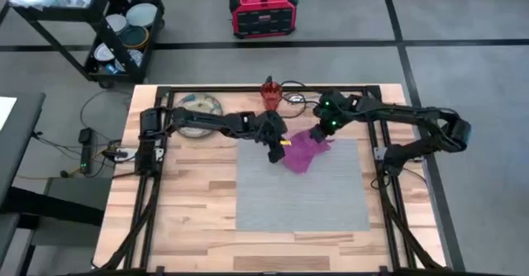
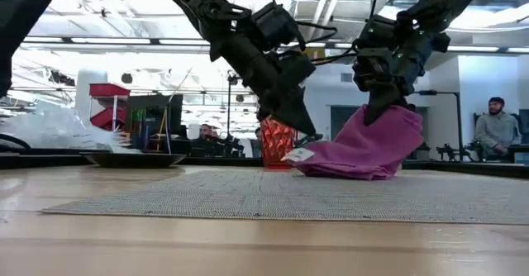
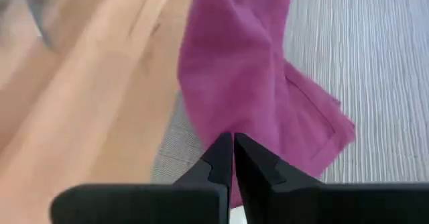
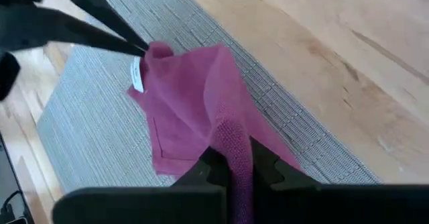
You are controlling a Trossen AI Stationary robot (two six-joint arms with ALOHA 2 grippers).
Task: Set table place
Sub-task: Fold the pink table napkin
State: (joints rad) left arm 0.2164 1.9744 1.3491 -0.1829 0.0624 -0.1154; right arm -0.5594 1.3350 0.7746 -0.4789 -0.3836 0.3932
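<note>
I have both grippers on the magenta napkin (image 1: 307, 150), which sits bunched at the far edge of the grey woven mat (image 1: 302, 195), on the desk (image 1: 186, 197). My left gripper (image 1: 276, 150) comes in from the left and its jaws are pressed together on one corner of the cloth, next to a small white tag (image 2: 299, 154); in the left wrist view the fingers (image 3: 221, 163) meet with magenta fabric pinched between them. My right gripper (image 1: 321, 132) reaches from the right and its jaws are clamped on another part of the napkin, lifting it so the cloth rises in a peak in the low view while the rest drapes down onto the mat. The orange-red cup (image 1: 270, 93) stands just behind the two grippers near the desk's far edge, and in the low view the left arm partly blocks it. The speckled plate (image 1: 198, 112) lies under the left arm, at the far left of the desk. Off the desk I see a black wheeled cart (image 1: 97, 28) with dishes and a red box (image 1: 263, 11) on the floor. A person (image 2: 497, 127) sits far back in the room.
</note>
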